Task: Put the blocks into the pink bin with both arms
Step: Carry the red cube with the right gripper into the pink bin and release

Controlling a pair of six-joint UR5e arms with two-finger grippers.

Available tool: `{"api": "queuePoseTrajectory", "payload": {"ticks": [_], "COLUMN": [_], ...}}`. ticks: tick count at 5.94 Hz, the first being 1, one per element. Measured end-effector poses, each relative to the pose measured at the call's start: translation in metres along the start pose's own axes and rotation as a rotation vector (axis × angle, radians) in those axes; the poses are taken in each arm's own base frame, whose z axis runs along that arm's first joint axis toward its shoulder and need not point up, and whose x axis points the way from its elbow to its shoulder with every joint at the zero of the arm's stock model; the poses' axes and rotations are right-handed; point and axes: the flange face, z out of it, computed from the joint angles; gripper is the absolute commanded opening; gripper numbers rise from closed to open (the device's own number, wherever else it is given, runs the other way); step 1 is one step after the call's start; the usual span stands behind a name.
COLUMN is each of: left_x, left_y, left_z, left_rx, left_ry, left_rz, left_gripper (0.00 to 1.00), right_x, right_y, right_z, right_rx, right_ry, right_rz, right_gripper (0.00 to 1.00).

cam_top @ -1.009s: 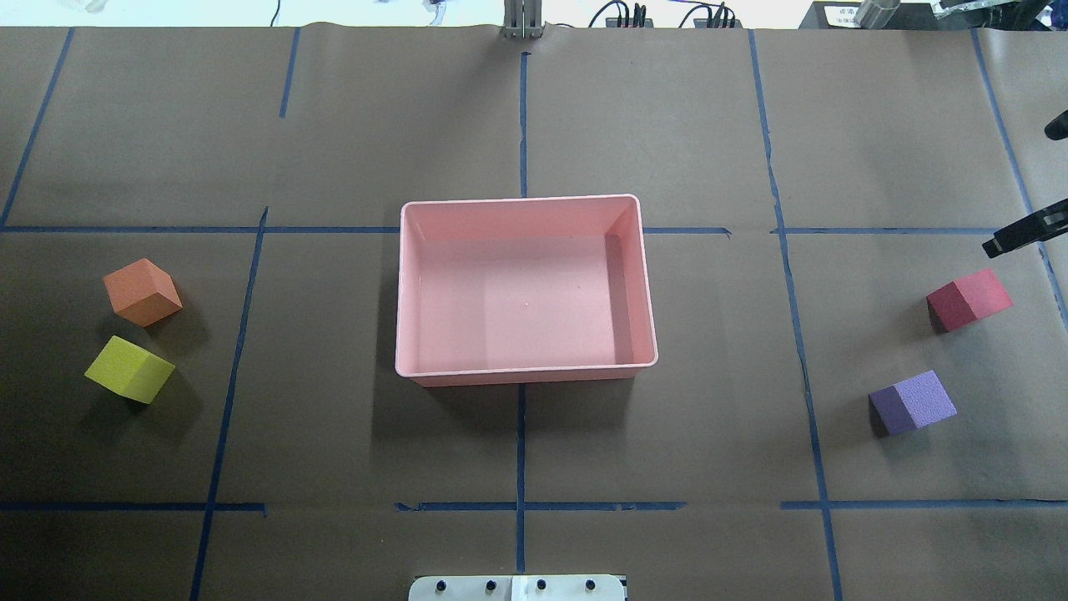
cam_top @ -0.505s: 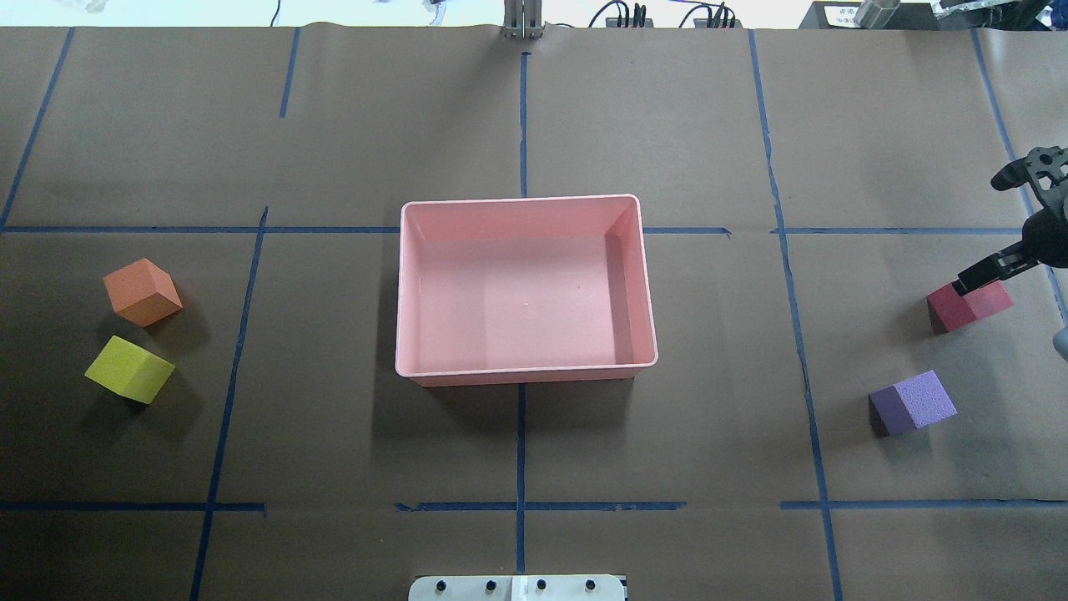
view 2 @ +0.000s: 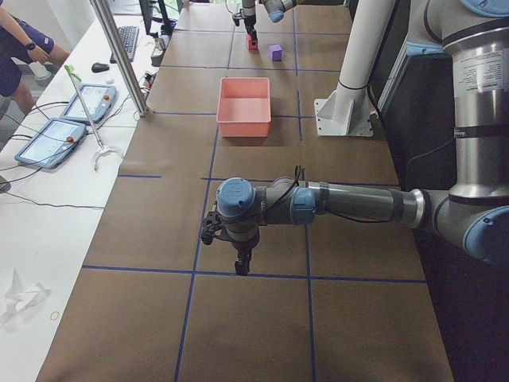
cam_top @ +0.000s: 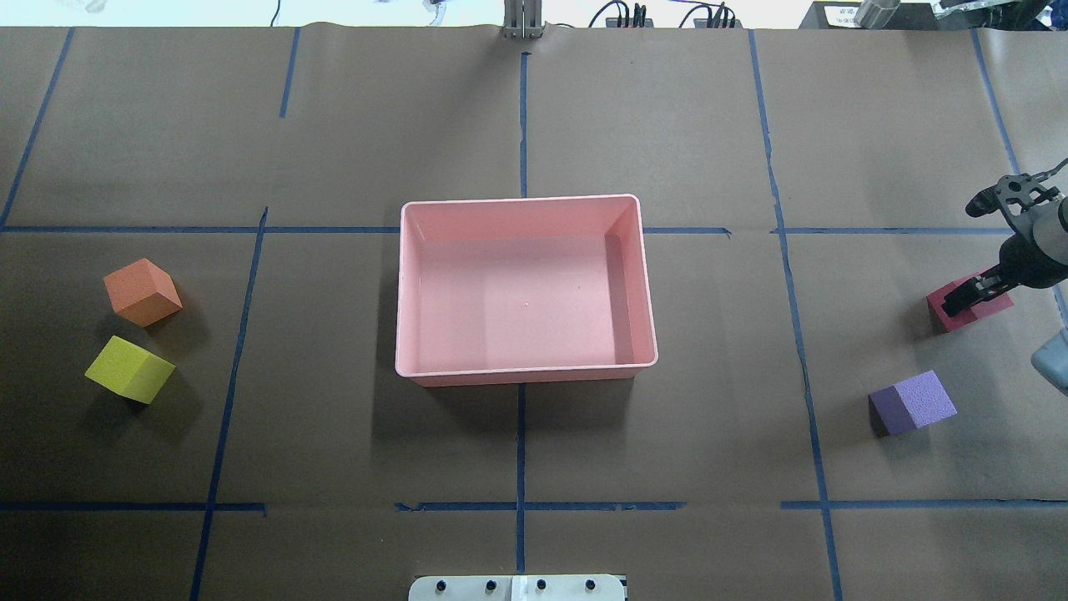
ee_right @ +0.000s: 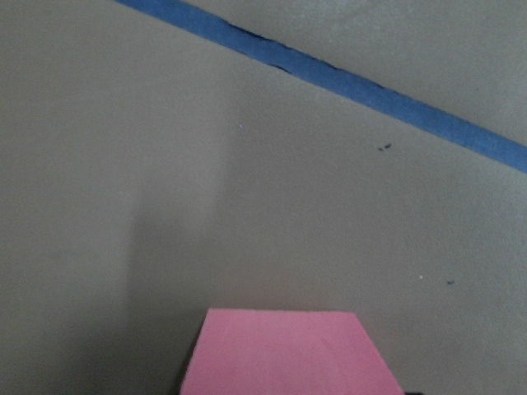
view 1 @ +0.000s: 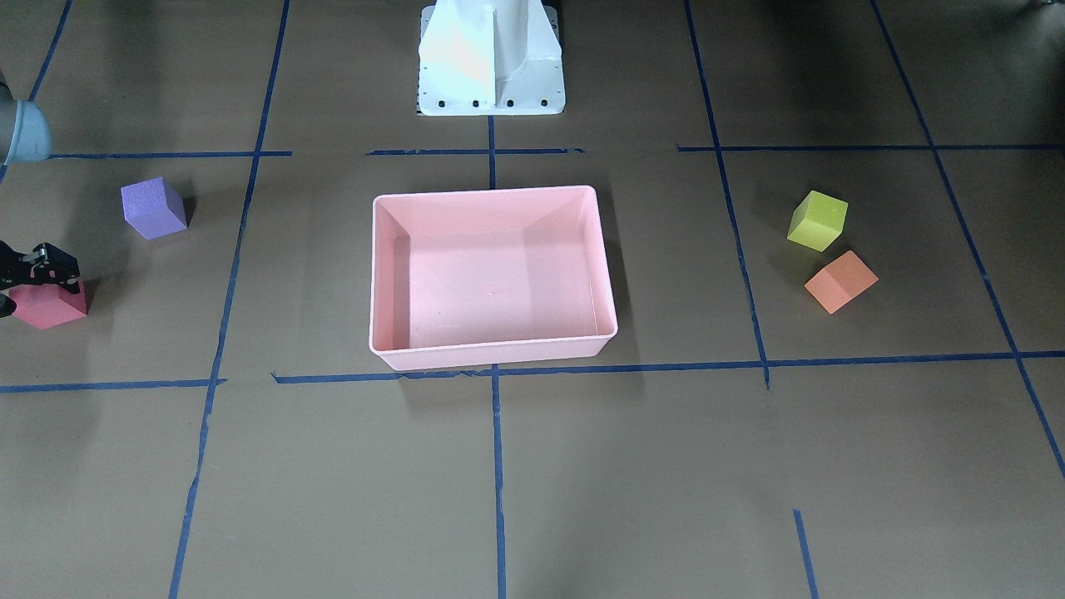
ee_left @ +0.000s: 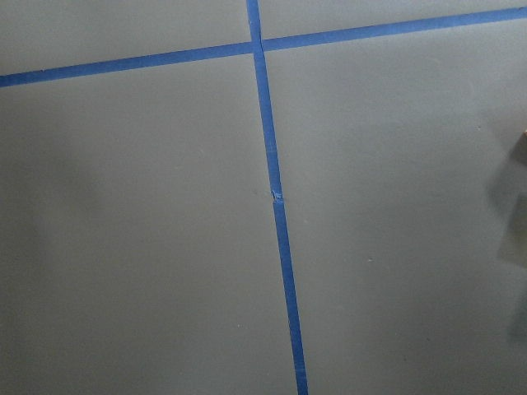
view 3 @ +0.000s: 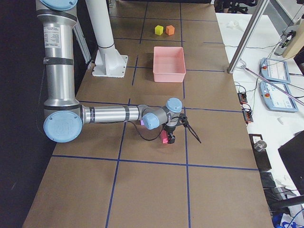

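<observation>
The pink bin (cam_top: 525,371) stands mid-table and holds nothing; it also shows in the front view (view 1: 494,353). The red block (cam_top: 943,310) lies far right, the purple block (cam_top: 915,402) nearer me. The orange block (cam_top: 142,290) and yellow-green block (cam_top: 129,369) lie far left. My right gripper (cam_top: 972,250) is open, low over the red block, with one finger across its top. The right wrist view shows the red block (ee_right: 284,352) at its bottom edge. My left gripper (view 2: 238,256) hangs over bare table far from the blocks; I cannot tell whether it is open.
The white pedestal base (view 1: 491,58) stands at the robot's side of the table. Blue tape lines (cam_top: 521,125) cross the brown paper cover. Tablets and cables (view 2: 56,135) lie on a side bench beyond the far edge.
My right gripper has come in from the right edge and down onto the red block's place, staying open. No block has moved.
</observation>
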Motion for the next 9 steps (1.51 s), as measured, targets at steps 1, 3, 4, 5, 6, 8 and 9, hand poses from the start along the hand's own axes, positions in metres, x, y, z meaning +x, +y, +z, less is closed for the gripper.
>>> {"api": "queuePoseTrajectory", "payload": {"ticks": [1, 3, 4, 5, 6, 8, 9], "left_x": [0.000, 0.002, 0.004, 0.006, 0.008, 0.014, 0.020], "left_y": [0.000, 0.000, -0.001, -0.001, -0.002, -0.004, -0.012], "left_z": [0.000, -0.002, -0.004, -0.005, -0.008, -0.014, -0.020], "left_rx": [0.001, 0.004, 0.008, 0.011, 0.016, 0.027, 0.048], "left_ry": [0.000, -0.001, -0.001, -0.002, -0.002, -0.004, -0.007], "left_rz": [0.001, 0.004, 0.008, 0.011, 0.016, 0.029, 0.049], "left_gripper": [1.00, 1.00, 1.00, 1.00, 1.00, 1.00, 1.00], "right_x": [-0.004, -0.037, -0.075, -0.126, -0.197, -0.366, -0.438], "right_y": [-0.002, -0.021, -0.045, -0.076, -0.110, -0.147, -0.150], "right_z": [-0.002, -0.037, -0.078, -0.124, -0.160, -0.181, -0.178], "right_rx": [0.003, 0.050, 0.084, 0.118, 0.136, 0.161, 0.174], "right_ry": [-0.004, -0.035, -0.061, -0.092, -0.132, -0.167, -0.150], "right_rz": [-0.005, 0.006, 0.057, 0.133, 0.218, 0.360, 0.406], "right_gripper": [0.35, 0.35, 0.35, 0.35, 0.35, 0.36, 0.62]}}
